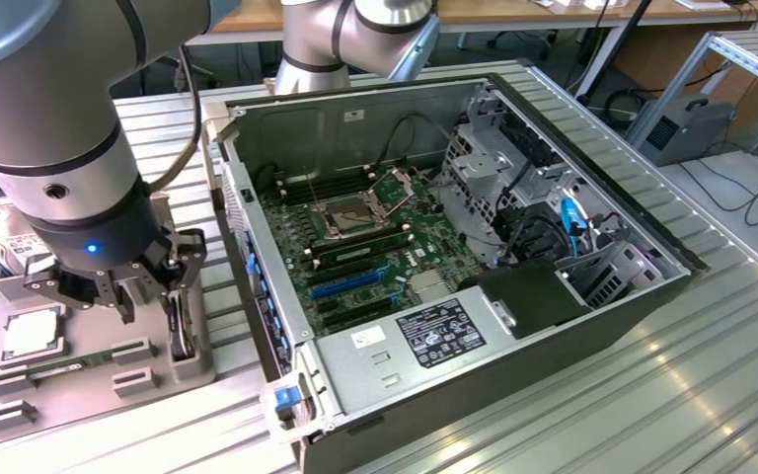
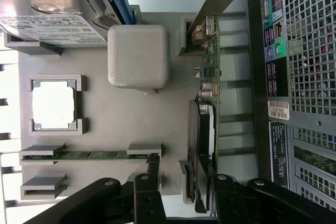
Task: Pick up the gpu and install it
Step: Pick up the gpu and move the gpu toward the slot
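Hand (image 2: 186, 176): open, black fingers spread wide, hanging low over grey parts tray (image 2: 105, 119) at the exterior view's left.
Gpu (image 2: 202, 129): standing on edge in slot along tray side nearest computer case (image 1: 352, 118); near end by the right finger, not clamped.
Also on tray: silver hard drive (image 2: 52, 9) with white label; CPU (image 2: 54, 104) in square recess; green RAM stick (image 2: 94, 155) lying across two holders.
Computer case: side panel off, just beside tray on slatted metal worktop (image 1: 643, 395); motherboard (image 1: 366, 252) exposed.
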Robot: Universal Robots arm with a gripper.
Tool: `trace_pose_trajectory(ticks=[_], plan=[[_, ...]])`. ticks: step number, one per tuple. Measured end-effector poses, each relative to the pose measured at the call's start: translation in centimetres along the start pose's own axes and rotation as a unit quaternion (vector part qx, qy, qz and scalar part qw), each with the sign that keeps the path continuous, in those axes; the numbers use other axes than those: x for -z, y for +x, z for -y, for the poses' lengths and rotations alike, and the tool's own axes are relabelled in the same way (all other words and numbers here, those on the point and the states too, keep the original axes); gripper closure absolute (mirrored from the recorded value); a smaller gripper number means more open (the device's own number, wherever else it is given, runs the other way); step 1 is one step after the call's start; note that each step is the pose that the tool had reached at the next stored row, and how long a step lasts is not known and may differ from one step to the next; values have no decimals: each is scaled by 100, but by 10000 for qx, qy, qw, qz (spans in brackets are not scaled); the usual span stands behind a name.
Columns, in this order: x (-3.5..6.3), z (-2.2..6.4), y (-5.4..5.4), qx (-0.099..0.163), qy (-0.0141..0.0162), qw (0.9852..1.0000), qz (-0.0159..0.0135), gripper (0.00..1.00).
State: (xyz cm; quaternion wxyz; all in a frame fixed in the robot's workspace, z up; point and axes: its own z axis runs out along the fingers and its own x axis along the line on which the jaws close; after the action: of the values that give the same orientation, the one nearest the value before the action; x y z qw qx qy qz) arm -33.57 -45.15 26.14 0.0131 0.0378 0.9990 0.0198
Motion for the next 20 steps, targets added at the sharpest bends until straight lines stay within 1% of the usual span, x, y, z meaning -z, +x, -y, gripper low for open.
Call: trace_pose_trajectory(ticks=[20], plan=[[-57,4,2,0,2,10000,-2,58]])
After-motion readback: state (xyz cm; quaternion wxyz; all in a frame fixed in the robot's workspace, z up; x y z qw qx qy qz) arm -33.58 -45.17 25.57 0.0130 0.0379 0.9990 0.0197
